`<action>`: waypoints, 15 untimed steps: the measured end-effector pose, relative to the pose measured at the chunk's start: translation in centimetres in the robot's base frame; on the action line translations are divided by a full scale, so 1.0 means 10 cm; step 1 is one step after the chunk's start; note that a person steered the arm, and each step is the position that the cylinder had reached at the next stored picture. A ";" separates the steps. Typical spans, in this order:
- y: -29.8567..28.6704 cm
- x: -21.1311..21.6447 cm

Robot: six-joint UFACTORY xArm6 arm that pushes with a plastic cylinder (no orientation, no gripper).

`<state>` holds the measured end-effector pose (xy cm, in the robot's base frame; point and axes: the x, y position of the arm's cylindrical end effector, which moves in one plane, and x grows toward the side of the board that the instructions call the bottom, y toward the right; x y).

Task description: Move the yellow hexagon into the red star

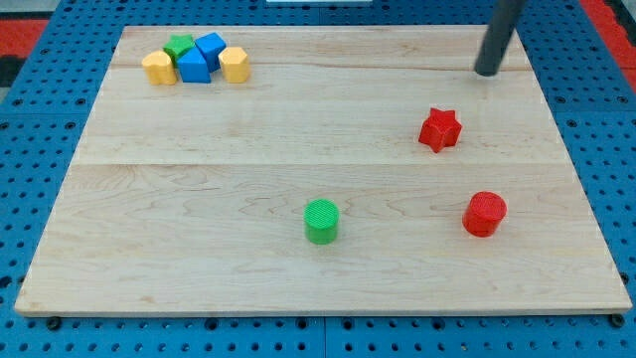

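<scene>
The yellow hexagon (235, 64) sits at the view's top left, at the right end of a tight cluster of blocks. The red star (439, 129) lies alone at the right of the board's middle. My tip (488, 73) rests on the board at the view's top right, a little above and to the right of the red star and far to the right of the yellow hexagon. It touches no block.
The cluster also holds a yellow block (158, 69), a green star (179, 46) and two blue blocks (194, 66) (211, 47). A green cylinder (321, 220) stands at bottom centre and a red cylinder (484, 213) at the lower right. The wooden board (298, 278) lies on a blue pegboard.
</scene>
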<state>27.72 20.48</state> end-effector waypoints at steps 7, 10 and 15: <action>-3.43 -0.24; -2.81 0.52; -2.80 1.13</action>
<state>39.01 -7.48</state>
